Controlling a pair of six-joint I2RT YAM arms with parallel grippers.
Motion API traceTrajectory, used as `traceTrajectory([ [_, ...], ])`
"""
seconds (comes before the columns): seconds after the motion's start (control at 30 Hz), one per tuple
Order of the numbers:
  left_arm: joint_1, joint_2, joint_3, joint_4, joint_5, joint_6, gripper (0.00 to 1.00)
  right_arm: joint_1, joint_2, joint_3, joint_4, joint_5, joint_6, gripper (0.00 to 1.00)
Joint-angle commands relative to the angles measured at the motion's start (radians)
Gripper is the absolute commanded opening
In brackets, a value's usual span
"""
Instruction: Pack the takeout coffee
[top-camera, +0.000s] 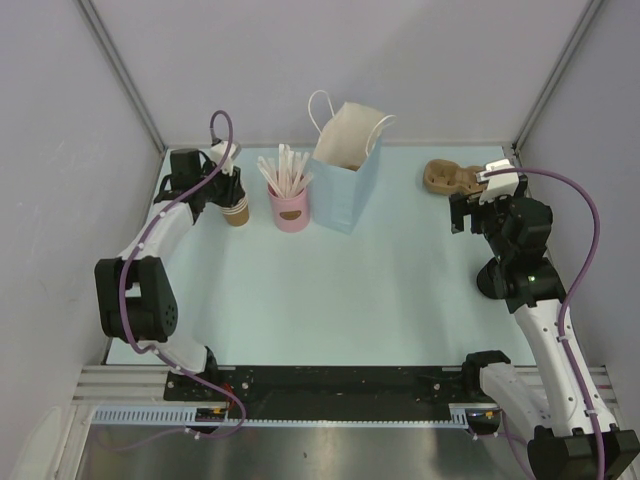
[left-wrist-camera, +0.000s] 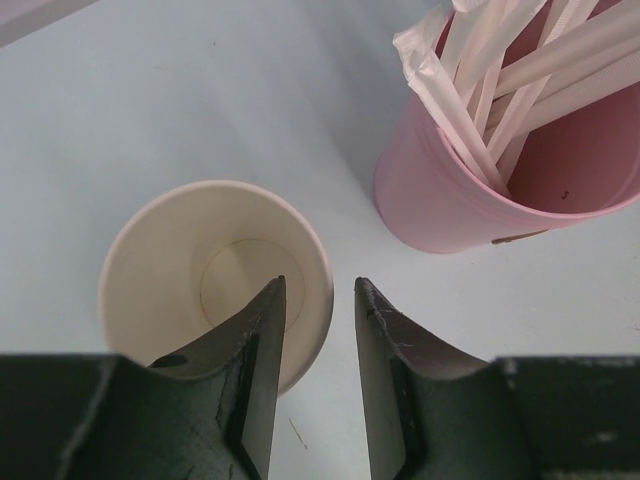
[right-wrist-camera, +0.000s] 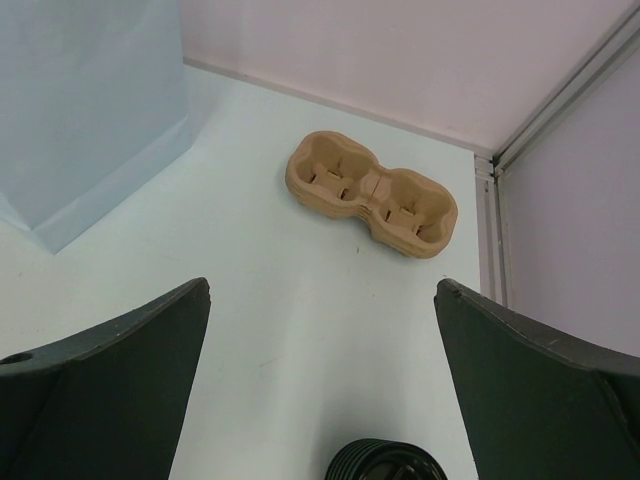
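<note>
The left gripper (left-wrist-camera: 318, 288) stands narrowly apart astride the rim of a tan lidless paper cup (left-wrist-camera: 170, 270), one finger inside, beside a pink cup of white straws (left-wrist-camera: 450, 210). The right gripper (right-wrist-camera: 322, 290) gapes wide. Its wrist view shows a stack of round black lids at the bottom edge; the overhead view shows it partly, behind the right arm.

A stack of round black lids shows low in the right wrist view, on the pale worktop (right-wrist-camera: 300, 330). The paper cup is in view at the left gripper.
</note>
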Motion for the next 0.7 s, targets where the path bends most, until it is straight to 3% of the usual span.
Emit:
traceTrajectory([
  [0.0,0.006,0.008,0.016,0.034,0.035,-0.009,0.38,-0.003,-0.006,0.005,0.016,-0.005,-0.009,1.0],
  [0.4,0.006,0.016,0.019,0.034,0.033,-0.012,0.3,-0.003,-0.006,0.005,0.015,-0.006,-0.009,1.0],
  [0.67,0.006,0.012,0.018,0.037,0.03,-0.013,0.18,-0.005,-0.006,0.005,0.015,-0.006,-0.009,1.0],
])
